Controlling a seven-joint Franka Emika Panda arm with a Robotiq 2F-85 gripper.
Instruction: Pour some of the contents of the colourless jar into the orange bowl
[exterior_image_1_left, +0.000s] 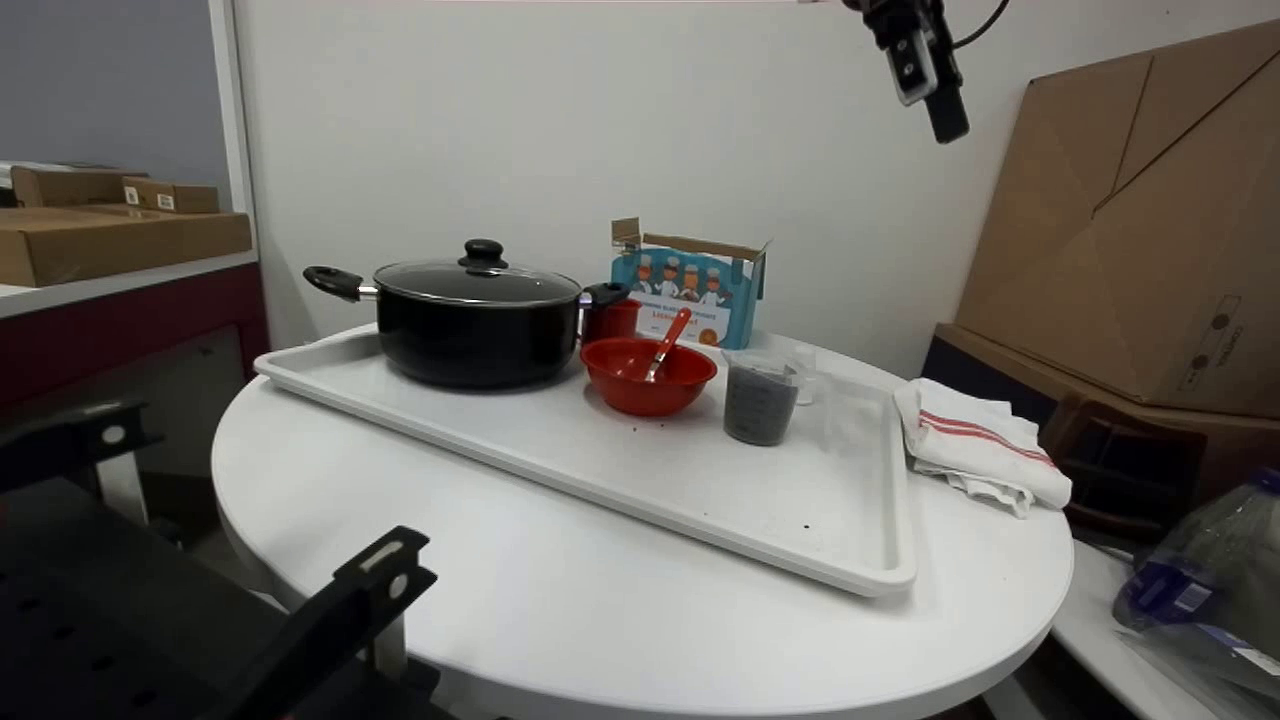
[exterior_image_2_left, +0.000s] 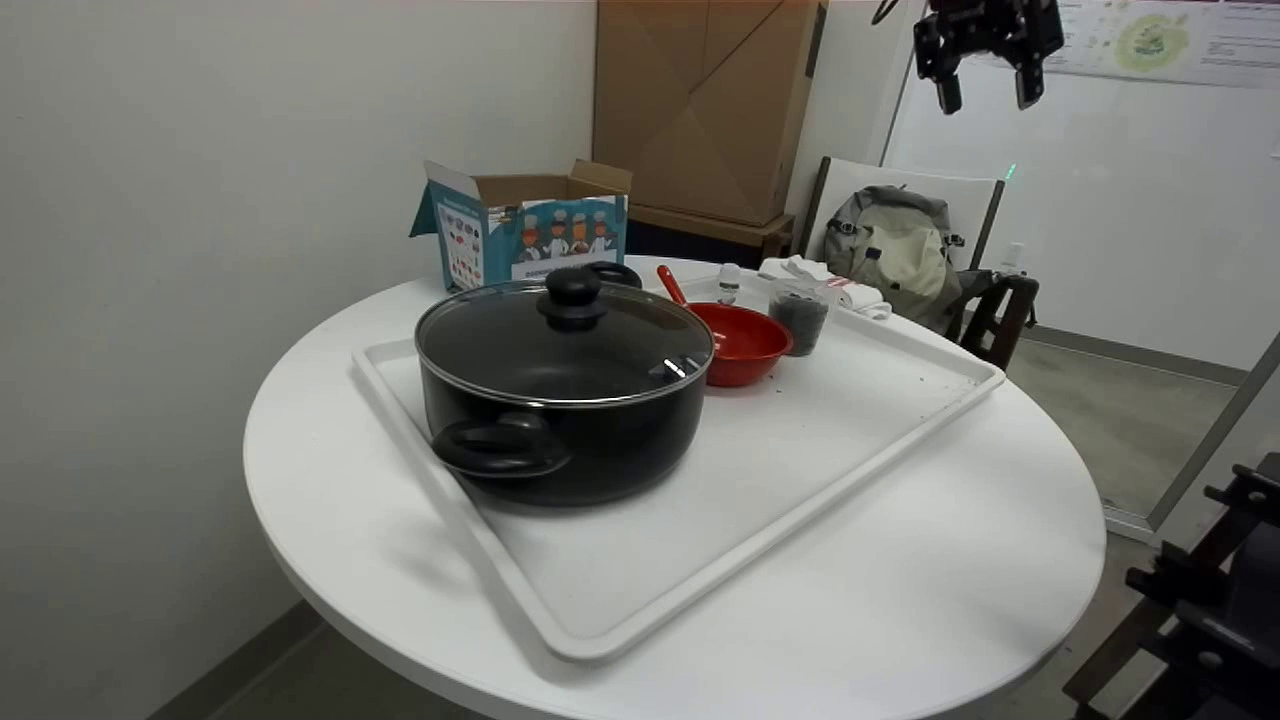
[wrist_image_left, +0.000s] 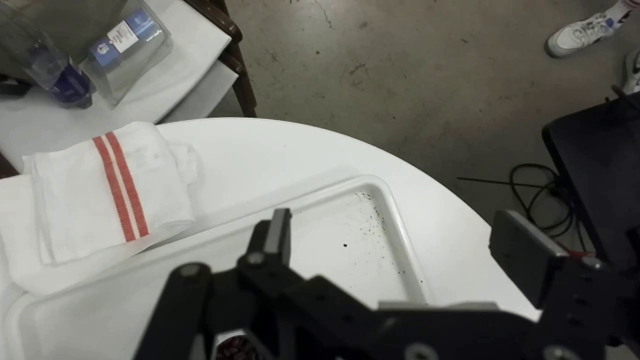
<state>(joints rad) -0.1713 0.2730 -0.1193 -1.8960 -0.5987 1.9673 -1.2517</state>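
The colourless jar stands upright on the white tray, filled with something dark; an exterior view also shows the jar just past the orange bowl. In an exterior view the glossy orange bowl sits left of the jar, a small gap apart, with a red-handled utensil leaning in it. High above the table hangs my gripper, well away from both. Seen from the wrist, the gripper is wide open, nothing between its fingers. Dark contents, apparently the jar's, peek past it at the bottom edge.
A black lidded pot occupies the tray's far end. Behind the bowl are a red cup and a blue cardboard box. A small clear object stands behind the jar. A striped towel lies beside the tray, which carries dark specks.
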